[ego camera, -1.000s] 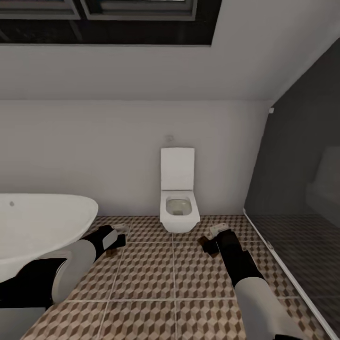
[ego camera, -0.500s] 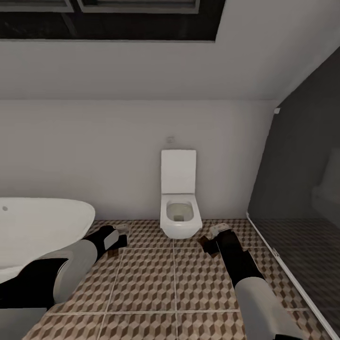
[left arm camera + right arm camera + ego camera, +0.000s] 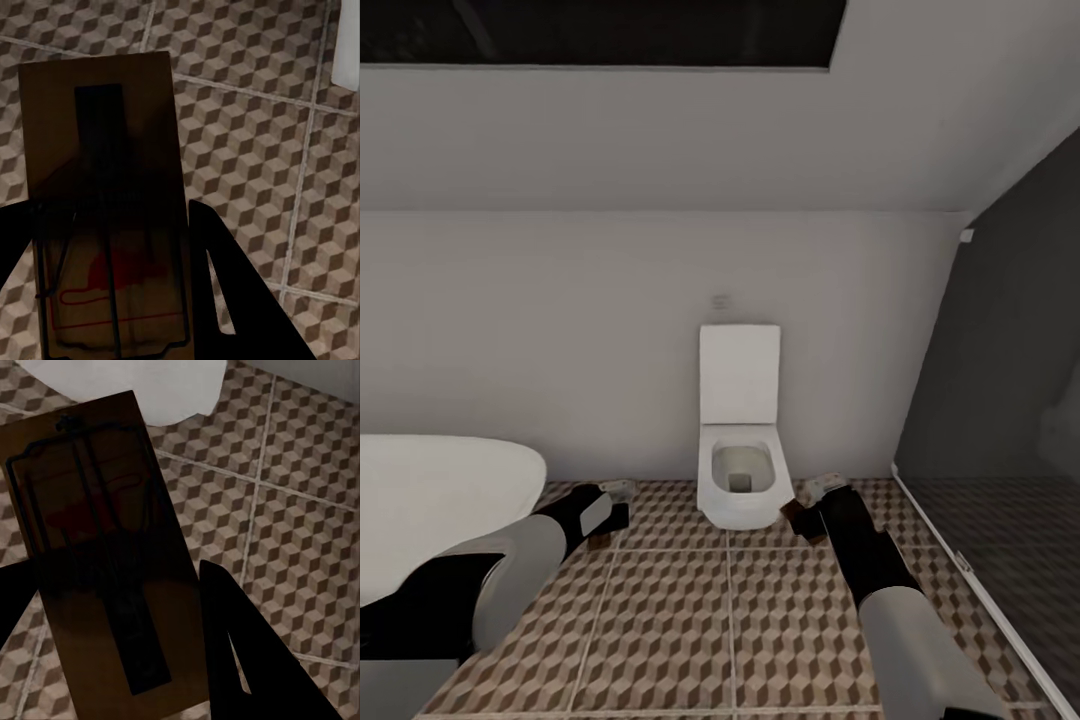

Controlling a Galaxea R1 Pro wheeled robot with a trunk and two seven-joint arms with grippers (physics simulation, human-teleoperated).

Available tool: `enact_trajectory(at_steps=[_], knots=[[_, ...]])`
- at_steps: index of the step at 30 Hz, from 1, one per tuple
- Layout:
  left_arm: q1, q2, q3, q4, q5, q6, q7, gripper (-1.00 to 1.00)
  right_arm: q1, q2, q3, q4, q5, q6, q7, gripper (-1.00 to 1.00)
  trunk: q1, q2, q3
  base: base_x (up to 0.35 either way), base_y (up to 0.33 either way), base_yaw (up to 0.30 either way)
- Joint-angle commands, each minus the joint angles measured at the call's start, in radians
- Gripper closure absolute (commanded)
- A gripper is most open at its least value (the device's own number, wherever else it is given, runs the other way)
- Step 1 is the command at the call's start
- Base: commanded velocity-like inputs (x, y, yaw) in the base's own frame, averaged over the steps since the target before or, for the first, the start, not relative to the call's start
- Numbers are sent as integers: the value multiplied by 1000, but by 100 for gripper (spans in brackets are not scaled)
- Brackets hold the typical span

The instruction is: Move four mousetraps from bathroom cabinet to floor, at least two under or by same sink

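In the left wrist view a tan mousetrap [image 3: 105,202] with dark wire and a red spot sits between the dark fingers [image 3: 240,300] of my left gripper [image 3: 112,247], which is shut on it. My right gripper [image 3: 112,600] is likewise shut on another mousetrap [image 3: 105,555]. Both hang low over the cube-patterned bathroom floor [image 3: 730,610]. From the head, the left gripper [image 3: 610,507] is near the bathtub's end and the right gripper [image 3: 812,505] just right of the toilet. The cabinet and the bathroom sink are out of view.
A white wall-hung toilet [image 3: 738,470] stands straight ahead against the pale wall. A white bathtub [image 3: 440,490] fills the left side. A dark glass shower partition [image 3: 1000,400] with a pale floor rail runs along the right. Open tiles lie between my arms.
The whole head view has shifted: the toilet looks slightly nearer and the dark window has slid partly up out of the picture. Both arms keep the same pose, each still holding its mousetrap.
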State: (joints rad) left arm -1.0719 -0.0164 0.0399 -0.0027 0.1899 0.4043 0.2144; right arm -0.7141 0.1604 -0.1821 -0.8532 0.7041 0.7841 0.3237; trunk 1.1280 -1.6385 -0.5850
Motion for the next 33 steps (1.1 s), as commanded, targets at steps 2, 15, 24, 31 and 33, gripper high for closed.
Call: enact_trajectory(at_steps=[2,15,24,31,33], knots=[[0,-3,3,0,4,3,5,100,-1,0,-4,-1,11,1,4,100,1,-1,-1,323,0,0],[23,-6,3,-2,-6,-49,-50,100,-1,-36,-4,0,7,-73,7,100,1,-1,-1,97,0,0],[24,-8,3,-3,-46,-51,-56,100,-1,-39,-5,0,6,-79,8,100,1,-1,-1,1,0,0],[24,-7,4,-4,-47,-43,-56,100,-1,-38,-4,-1,7,-81,5,100,1,-1,-1,0,-34,0],[24,-7,5,-5,-47,-42,-57,100,-1,-38,-4,-1,7,-81,5,100,1,-1,-1,0,-185,0]])
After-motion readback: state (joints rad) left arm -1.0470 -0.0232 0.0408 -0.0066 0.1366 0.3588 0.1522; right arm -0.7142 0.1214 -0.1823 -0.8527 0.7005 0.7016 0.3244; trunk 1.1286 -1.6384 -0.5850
